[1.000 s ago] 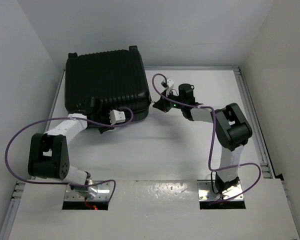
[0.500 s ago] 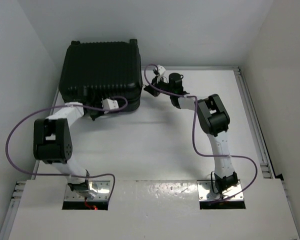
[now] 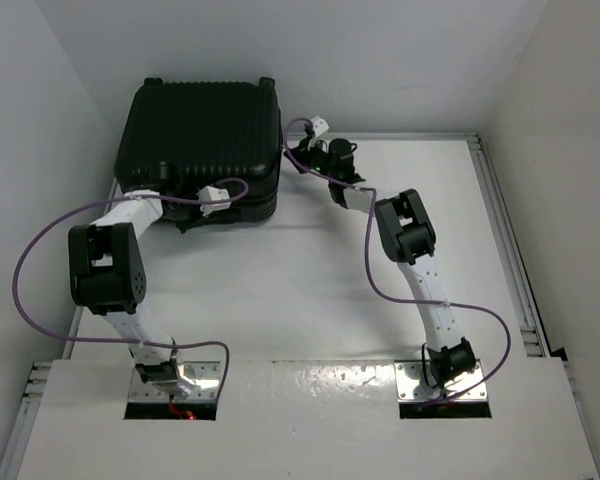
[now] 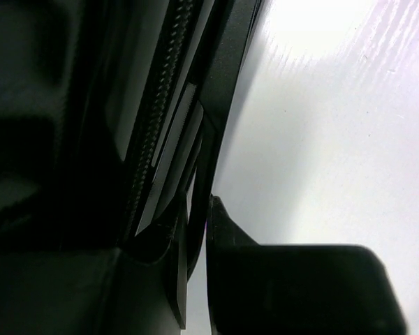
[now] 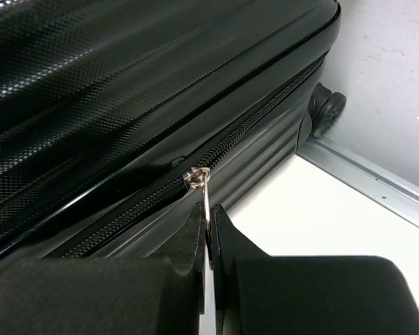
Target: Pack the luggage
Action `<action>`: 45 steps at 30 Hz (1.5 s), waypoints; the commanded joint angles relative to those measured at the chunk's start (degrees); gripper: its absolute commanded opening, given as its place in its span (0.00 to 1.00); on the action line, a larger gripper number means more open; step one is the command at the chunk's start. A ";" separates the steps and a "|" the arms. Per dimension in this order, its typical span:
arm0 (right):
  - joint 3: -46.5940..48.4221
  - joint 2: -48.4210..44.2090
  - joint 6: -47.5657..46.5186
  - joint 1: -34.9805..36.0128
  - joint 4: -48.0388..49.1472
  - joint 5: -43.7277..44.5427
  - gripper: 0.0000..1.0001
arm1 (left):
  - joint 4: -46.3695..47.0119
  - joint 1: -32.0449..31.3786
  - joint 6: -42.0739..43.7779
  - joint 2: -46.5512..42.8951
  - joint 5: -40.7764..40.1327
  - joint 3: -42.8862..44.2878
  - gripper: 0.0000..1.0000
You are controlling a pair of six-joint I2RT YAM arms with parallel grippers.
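Right end effector [image 5: 207, 213] is clenching down on the thin silver zipper pull [image 5: 206, 192], with the slider sitting just above its fingertips on the side seam of the luggage [image 5: 126, 84]. From overhead, the closed luggage is lying directly to the left of that end effector, at the far left of the counter [image 3: 380, 270].

Left end effector [image 4: 199, 225] is pressing right up against the near edge of the luggage. Its wrist view is so dark and close that I can't tell if it's actually gripping anything or just resting there.

Stuff I'm worrying about from here:

- That pull is a skinny, slick metal tab and only its lower end is sitting between the pads. A tug at any angle and I'm guessing it's popping straight out.
- The zipper track [image 5: 265, 118] is running up and to the right of the end effector toward the wheel [image 5: 327, 110], where the shell is curving round. Dragging across the track there instead of along it is probably jamming the slider.
- If the left side isn't really bracing, the whole case is likely sliding or pivoting on the smooth counter instead of the zipper moving.
- The right arm is stretching pretty far out, so its reach may be running short.
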 commanded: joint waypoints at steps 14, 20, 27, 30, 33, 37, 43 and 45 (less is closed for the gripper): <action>-9.62 -8.86 4.41 1.75 13.72 -8.16 0.00 | -1.47 9.47 -6.57 -32.82 7.13 -13.49 1.00; -12.53 -10.97 3.53 3.07 14.34 -11.42 0.00 | -0.23 9.47 -38.53 -31.18 -2.34 -3.67 1.00; -11.74 -10.71 2.83 2.81 13.20 -13.97 0.00 | -0.41 16.40 -70.79 -12.84 -14.30 25.91 0.56; -11.13 -10.44 3.35 2.89 13.64 -15.38 0.00 | 0.29 16.41 -71.45 -5.96 -19.13 34.56 0.60; -11.74 -10.80 3.88 2.98 15.21 -17.22 0.00 | 0.91 17.11 -72.76 1.78 -26.78 42.47 0.66; -14.81 -13.77 4.41 2.90 16.62 -18.63 0.00 | 0.91 18.34 -72.16 11.36 -26.80 52.83 0.69; -24.81 -19.84 5.55 1.14 18.03 -20.04 0.00 | 0.91 18.86 -70.40 23.93 -27.42 61.91 0.69; -26.59 -21.59 4.76 0.26 17.86 -20.39 0.00 | 1.52 18.87 -69.69 24.47 -26.89 61.92 0.69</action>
